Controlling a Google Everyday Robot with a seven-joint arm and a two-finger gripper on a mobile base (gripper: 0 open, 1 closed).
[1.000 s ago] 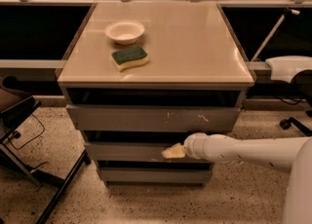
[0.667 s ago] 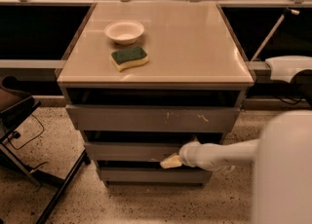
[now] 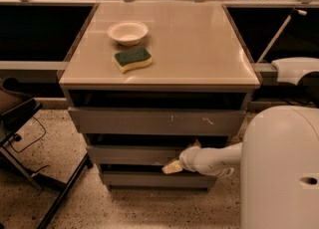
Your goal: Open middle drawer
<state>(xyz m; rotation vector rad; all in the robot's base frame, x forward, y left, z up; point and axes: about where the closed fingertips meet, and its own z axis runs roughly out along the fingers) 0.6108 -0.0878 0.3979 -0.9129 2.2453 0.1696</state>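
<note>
The hand point(image 3: 172, 166) is sitting at the bottom edge of the middle drawer point(image 3: 129, 154); I cannot tell its grip. It could slip off.

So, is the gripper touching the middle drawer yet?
Cannot tell. In the camera view the gripper sits at the lower edge of the middle drawer, overlapping it, but neither contact nor a gap shows plainly.

The arm point(image 3: 214, 159) stretches out almost level from the robot's bulky white body point(image 3: 281, 168). The pale gripper point(image 3: 172, 167) sits at the arm's far end, held low, its tip angled slightly downward.
</note>
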